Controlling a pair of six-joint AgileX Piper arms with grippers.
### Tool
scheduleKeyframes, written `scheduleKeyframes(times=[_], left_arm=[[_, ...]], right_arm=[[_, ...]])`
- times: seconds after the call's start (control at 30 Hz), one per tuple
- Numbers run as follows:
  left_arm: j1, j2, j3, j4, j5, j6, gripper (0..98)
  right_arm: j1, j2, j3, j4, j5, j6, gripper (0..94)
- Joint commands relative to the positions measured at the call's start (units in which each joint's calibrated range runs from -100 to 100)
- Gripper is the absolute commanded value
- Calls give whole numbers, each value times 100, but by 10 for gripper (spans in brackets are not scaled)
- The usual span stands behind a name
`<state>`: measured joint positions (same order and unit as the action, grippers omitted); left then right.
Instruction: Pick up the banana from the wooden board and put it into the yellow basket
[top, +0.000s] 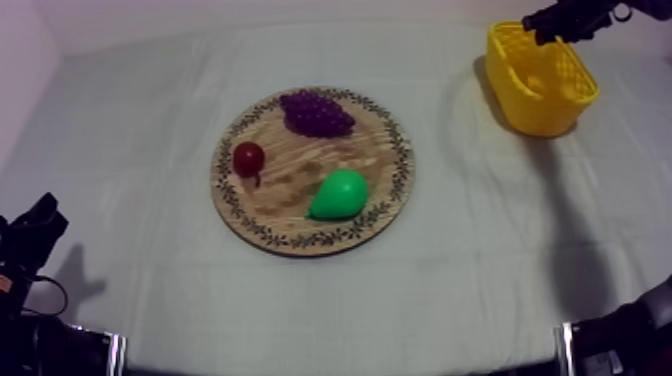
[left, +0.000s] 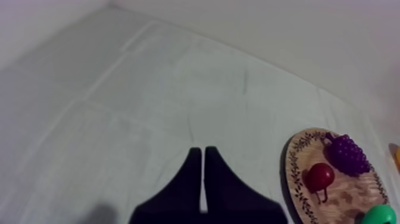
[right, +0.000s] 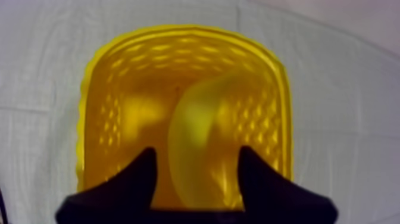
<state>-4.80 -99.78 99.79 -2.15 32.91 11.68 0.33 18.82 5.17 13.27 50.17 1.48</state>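
The yellow banana (right: 205, 143) lies blurred inside the yellow basket (right: 101, 101), seen between the fingers of my right gripper (right: 197, 156). The fingers stand apart, with a strip of basket showing between the banana and one finger, so the gripper is open. In the top view the right gripper (top: 548, 24) hovers over the basket (top: 545, 108) at the far right. The round wooden board (top: 385, 135) lies mid-table with no banana on it. My left gripper (left: 203, 154) is shut on nothing, a narrow wedge over bare cloth beside the board (left: 297, 179).
On the board lie a bunch of purple grapes (top: 317, 112), a small red fruit (top: 248, 158) and a green pear (top: 340, 194). My left arm (top: 30, 235) rests low at the table's left edge. Bare cloth lies between board and basket.
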Motion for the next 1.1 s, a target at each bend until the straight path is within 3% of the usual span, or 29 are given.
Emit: scheduleKeyframes(times=[0.0,0.1,0.33,0.5,0.57,0.7,0.83,1.07], left_arm=[[-1,-5,-1,-3,-1,2,1],[-1,-5,-1,-3,-1,2,1],[-1,-5,-1,-3,-1,2,1],[-1,-5,-1,-3,-1,1,1],[-1,-5,-1,-3,-1,1,1],[-1,-5,-1,-3,-1,2,1],[-1,-5,-1,-3,-1,2,1],[-1,-5,-1,-3,-1,1,1]], right_arm=[[4,-15,62,-16,-79,-15,590],[16,-148,165,-82,-204,10,617],[152,-1196,850,-448,-831,261,542],[204,-2418,1752,-607,-1268,348,329],[201,-2965,2239,-566,-1468,253,202],[184,-4107,3498,-385,-2089,11,59],[234,-5258,4894,-264,-2807,-102,20],[248,-7089,6732,-746,-3204,381,8]])
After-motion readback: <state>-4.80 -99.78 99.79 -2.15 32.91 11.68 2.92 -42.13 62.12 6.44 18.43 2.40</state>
